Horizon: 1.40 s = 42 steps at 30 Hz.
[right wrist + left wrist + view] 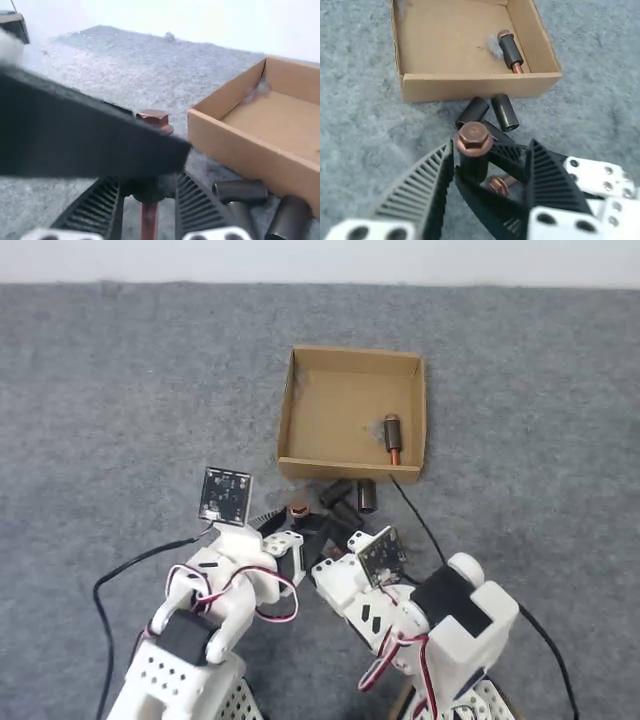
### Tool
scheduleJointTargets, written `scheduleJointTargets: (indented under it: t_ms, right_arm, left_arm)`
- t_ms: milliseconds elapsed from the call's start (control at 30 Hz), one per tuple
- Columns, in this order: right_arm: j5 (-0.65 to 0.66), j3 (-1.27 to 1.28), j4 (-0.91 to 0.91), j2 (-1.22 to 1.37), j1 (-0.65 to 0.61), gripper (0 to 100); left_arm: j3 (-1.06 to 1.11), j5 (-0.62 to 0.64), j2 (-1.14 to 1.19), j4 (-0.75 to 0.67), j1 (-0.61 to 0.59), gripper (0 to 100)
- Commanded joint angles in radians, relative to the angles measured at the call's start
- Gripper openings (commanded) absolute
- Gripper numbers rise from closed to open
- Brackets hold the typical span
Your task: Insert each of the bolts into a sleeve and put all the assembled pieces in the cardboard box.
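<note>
Left wrist view: the left gripper [491, 148] is seen spread wide, its ribbed fingers [427, 185] set well apart on either side of an upright sleeve [472, 169]. A copper bolt [474, 138] is seated in that sleeve, with its hex head showing at the top. The pair is held outside the cardboard box [470, 86], near its closest wall. Whether the left fingers touch the sleeve cannot be told. The right gripper [149, 186] is narrowed onto the same sleeve, and the dark tube is pinched between its fingers.

Three more sleeves are laid on the grey carpet [120, 390] between the held pair and the box. A loose sleeve [471, 112] and another loose sleeve [505, 112] lie side by side, just beside the outside of that wall. A spare bolt [497, 185] is seen low between the grippers, farther from the box than the held sleeve. An assembled piece [392, 437] is lying flat on the box floor, close to one side wall and well apart from the opposite one
</note>
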Motion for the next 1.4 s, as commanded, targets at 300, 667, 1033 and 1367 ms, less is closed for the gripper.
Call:
scheduleJointTargets:
  t_ms: [300,667,1033,1367]
  right_arm:
    - [0.017,0.021,-0.001,-0.015,0.012,0.7]
    - [0.017,0.02,-0.001,-0.013,0.012,0.7]
    - [0.017,0.026,-0.005,-0.016,0.013,0.7]
    - [0.017,0.026,-0.01,-0.021,0.025,0.7]
  left_arm:
    - [-0.162,0.017,-0.014,0.12,-0.003,22]
    - [-0.259,0.017,-0.014,0.173,-0.138,21]
    - [-0.137,0.015,-0.014,-0.002,-0.338,1]
    - [0.007,-0.018,-0.014,-0.006,-0.552,1]
